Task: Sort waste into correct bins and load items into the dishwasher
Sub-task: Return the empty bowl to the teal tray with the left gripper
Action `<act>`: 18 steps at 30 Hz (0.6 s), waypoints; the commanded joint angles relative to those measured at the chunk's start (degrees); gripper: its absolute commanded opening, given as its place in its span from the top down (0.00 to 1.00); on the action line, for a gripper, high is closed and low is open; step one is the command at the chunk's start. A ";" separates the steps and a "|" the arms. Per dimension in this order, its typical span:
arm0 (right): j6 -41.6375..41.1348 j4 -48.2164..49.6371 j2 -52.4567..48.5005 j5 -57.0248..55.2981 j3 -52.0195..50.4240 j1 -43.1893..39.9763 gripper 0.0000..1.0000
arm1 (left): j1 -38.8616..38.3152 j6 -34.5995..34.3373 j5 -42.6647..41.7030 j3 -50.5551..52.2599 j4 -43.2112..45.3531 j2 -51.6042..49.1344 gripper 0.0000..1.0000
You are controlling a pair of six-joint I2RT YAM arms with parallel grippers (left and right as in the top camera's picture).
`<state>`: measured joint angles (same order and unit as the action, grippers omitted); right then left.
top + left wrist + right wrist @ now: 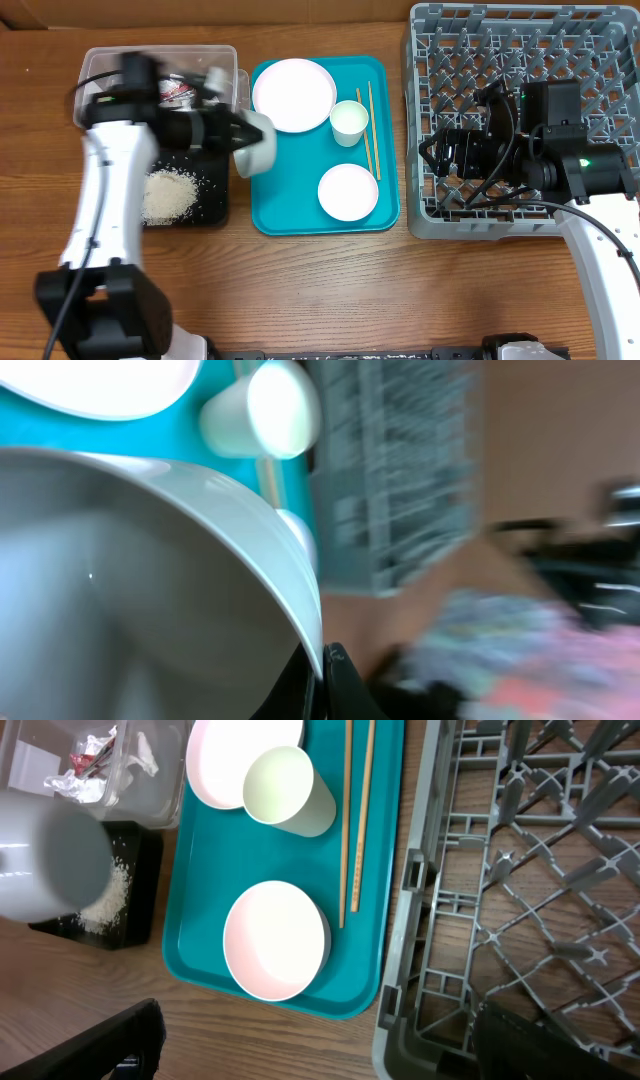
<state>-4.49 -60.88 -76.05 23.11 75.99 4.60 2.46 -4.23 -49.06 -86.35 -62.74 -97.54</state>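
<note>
— What surface is this, and how much room is there?

— A brown wooden table (pixel 330 290), with a wide strip of bare wood along the near side. At the far left a clear tub (pixel 100 60) stands by the back edge, with a red wrapper (pixel 178 93) inside it. Just in front of it lies the black tray (pixel 215 205), with the rice (pixel 168 195) heaped on it.

— And the left pincer?

— The left pincer (pixel 236 130) is pressed together on the rim of a white bowl (pixel 258 150). The bowl is tilted and hangs over the narrow gap between the black tray and the teal tray (pixel 300 215).

— What lies on the teal tray?

— The plate (pixel 293 95) at the back, the cup (pixel 348 122) beside it, the chopsticks (pixel 366 130) along the right edge, and a second bowl (pixel 347 190) in front. Only a thin strip of wood separates this tray from the dish rack (pixel 420 215).

— The right pincer?

— The right pincer (pixel 437 158) has its fingers wide apart and holds nothing. It hangs above the lattice floor, near the rack's left wall.
</note>
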 commanded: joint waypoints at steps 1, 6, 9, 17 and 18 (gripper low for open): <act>-0.20 0.31 -0.02 -0.11 1.25 0.26 0.00 | -9.33 -8.35 28.39 -0.35 2.08 -1.09 0.96; -0.20 0.31 -0.02 -0.11 1.25 0.26 0.00 | -20.96 -9.55 41.22 -0.35 6.84 -4.50 0.96; -0.20 0.33 -0.15 -0.11 1.25 0.26 0.00 | -25.92 -10.51 46.29 -0.35 7.82 -7.34 0.95; -0.20 -0.15 -0.26 -0.11 1.25 0.26 0.00 | -29.49 -14.03 48.43 -0.35 6.49 -13.84 0.96; -0.20 -0.17 -0.26 -0.11 1.25 0.26 0.00 | -29.49 -14.29 48.43 -0.35 6.43 -14.29 0.96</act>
<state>-4.49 -61.14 -76.16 23.11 75.99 4.60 -27.03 -16.14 -3.75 -86.35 -56.07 -110.32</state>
